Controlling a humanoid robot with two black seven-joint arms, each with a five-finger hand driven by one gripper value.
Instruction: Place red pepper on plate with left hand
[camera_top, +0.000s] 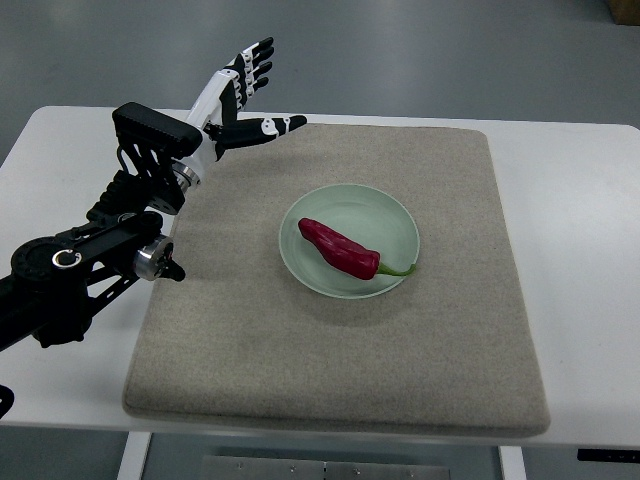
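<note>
Red pepper (340, 250) lies on plate (400, 215), frame centre. Left hand (243, 95) upper left, fingers spread, holding nothing. Placing looks done; next prob. just retract arm.

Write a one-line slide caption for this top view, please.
Red pepper lying on the pale green plate on a beige mat; left hand open, raised at the mat's far-left corner.

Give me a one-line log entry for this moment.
left hand: open, raised over mat's far-left corner | red pepper: lying in plate | right hand: not in view
</note>
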